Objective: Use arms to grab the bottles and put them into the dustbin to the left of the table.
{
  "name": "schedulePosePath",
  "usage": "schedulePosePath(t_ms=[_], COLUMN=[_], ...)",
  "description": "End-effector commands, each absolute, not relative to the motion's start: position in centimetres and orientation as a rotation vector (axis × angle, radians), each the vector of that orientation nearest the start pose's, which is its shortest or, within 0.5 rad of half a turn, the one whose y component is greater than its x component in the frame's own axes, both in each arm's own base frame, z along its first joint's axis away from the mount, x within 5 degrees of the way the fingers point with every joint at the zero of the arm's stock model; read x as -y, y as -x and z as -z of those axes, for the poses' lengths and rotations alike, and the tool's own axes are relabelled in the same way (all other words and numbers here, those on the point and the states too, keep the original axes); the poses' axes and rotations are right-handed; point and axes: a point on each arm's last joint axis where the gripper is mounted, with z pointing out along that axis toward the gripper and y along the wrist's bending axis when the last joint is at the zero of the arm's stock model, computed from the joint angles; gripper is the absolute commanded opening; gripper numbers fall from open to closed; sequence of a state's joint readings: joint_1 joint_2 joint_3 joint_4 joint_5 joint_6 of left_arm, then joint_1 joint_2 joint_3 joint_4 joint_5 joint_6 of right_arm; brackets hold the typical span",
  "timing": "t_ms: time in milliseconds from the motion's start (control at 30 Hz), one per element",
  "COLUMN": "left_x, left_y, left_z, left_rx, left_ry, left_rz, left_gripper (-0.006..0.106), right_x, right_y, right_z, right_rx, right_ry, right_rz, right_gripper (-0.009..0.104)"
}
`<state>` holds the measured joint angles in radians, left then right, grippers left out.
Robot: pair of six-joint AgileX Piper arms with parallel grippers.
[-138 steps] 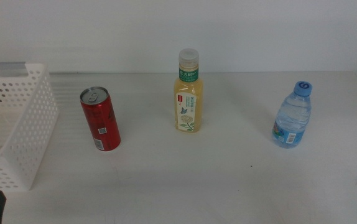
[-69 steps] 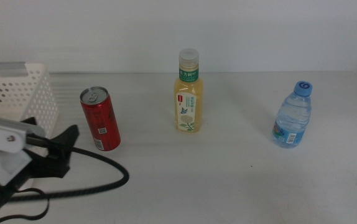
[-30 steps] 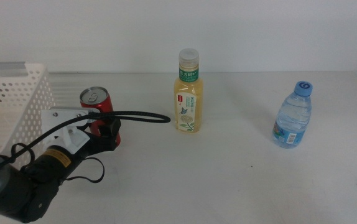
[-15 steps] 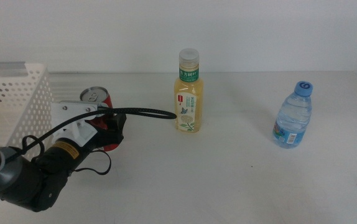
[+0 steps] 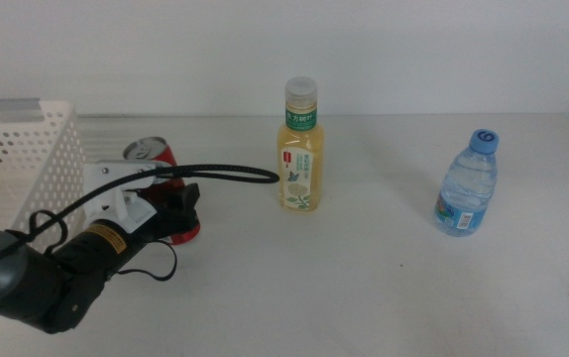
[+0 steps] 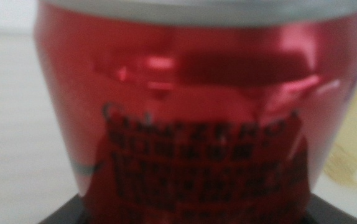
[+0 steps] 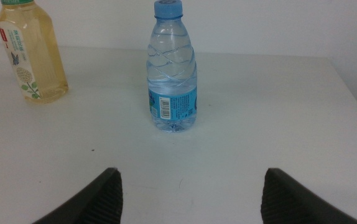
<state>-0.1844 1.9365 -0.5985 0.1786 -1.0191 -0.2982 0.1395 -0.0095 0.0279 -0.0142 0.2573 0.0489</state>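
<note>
Left wrist view: glossy red can (image 6: 197, 118) with blurred, unreadable dark print fills the left tool (image 5: 177, 210), gripped beside the perforated white basket (image 5: 22, 164). Right tool (image 7: 188, 193) waits open.

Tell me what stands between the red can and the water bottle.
The yellow bottle stands upright between the can and the water bottle, nearer the can; the rest is bare table. The middle view shows it.
</note>
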Motion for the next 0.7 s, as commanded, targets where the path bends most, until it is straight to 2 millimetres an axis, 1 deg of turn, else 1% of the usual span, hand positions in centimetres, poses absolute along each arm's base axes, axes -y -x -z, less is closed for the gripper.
schedulePosePath(t_ms=[0, 167, 333, 400, 533, 667], left_x=[7.7, 7.3, 6.8, 6.6, 6.3, 5.9], left_y=[-31.7, -30.6, -29.0, -28.3, -27.3, -26.1], left_z=[-16.2, -19.3, -23.4, -24.7, -26.4, -27.9], left_rx=[-1.676, -1.743, -1.715, -1.693, -1.652, -1.666], left_ry=[-0.122, -0.133, -0.140, -0.160, -0.173, -0.168], left_rz=[0.452, 0.410, 0.367, 0.340, 0.319, 0.293], left_gripper=[-0.005, -0.005, -0.005, -0.005, -0.005, -0.005], right_x=[-0.7, -0.7, -0.7, -0.7, -0.7, -0.7], right_y=[-5.4, -5.4, -5.4, -5.4, -5.4, -5.4], right_z=[-19.2, -19.2, -19.2, -19.2, -19.2, -19.2], right_rx=[-1.647, -1.647, -1.647, -1.647, -1.647, -1.647], right_ry=[0.099, 0.099, 0.099, 0.099, 0.099, 0.099], right_rz=[-0.108, -0.108, -0.108, -0.108, -0.108, -0.108], right_gripper=[0.058, 0.058, 0.058, 0.058, 0.058, 0.058])
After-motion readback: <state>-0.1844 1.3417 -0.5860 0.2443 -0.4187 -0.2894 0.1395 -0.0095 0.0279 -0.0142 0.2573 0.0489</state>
